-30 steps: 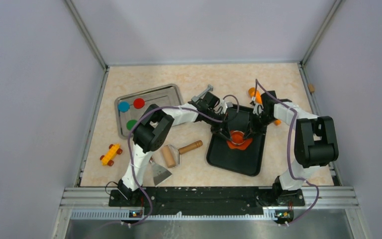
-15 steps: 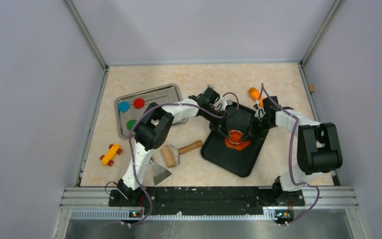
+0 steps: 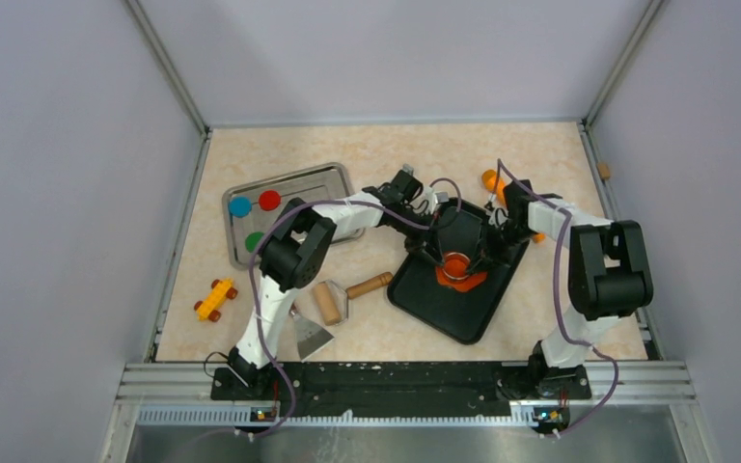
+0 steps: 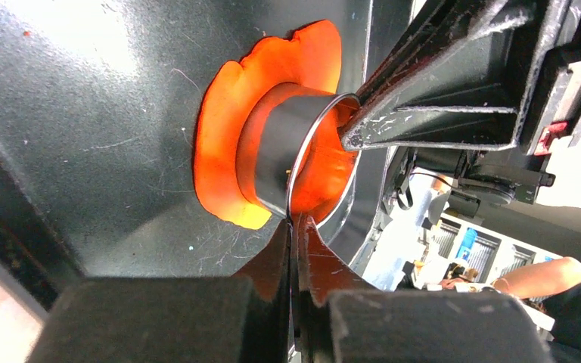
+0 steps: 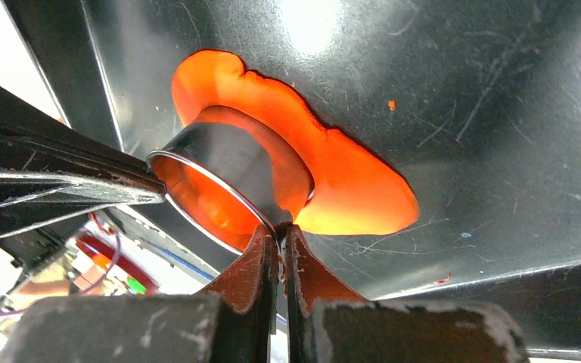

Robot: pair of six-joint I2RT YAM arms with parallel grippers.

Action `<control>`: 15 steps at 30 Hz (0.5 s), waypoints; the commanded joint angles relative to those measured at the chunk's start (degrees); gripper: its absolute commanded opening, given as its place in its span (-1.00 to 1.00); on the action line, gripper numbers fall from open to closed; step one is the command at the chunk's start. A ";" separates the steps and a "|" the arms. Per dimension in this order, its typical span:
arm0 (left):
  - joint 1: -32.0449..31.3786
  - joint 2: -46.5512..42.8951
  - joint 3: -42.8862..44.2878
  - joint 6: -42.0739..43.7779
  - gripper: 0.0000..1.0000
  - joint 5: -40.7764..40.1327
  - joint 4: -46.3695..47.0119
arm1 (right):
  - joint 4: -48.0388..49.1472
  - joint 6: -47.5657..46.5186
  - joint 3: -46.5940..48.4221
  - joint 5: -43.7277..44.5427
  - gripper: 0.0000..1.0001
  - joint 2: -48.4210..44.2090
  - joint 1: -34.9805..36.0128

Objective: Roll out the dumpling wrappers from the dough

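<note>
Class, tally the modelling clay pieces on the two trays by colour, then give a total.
Blue disc: 1
Red disc: 1
Green disc: 1
Orange-red dough: 1
Total: 4

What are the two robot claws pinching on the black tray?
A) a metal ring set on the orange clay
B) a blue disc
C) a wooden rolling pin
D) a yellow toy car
A: the left claw and the right claw are each closed on the rim of the metal ring, which sits on the orange clay in the black tray.
</note>
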 commanded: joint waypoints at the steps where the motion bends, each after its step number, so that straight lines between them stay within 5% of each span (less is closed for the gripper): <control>1: -2.05 1.57 -5.24 4.11 -1.00 -11.62 4.94 | -1.42 -10.37 4.10 5.94 -1.00 6.12 1.56; 15: -5.08 -0.26 -9.84 3.80 -1.00 -7.83 6.51 | -2.97 -13.59 12.91 9.04 -1.00 12.34 0.63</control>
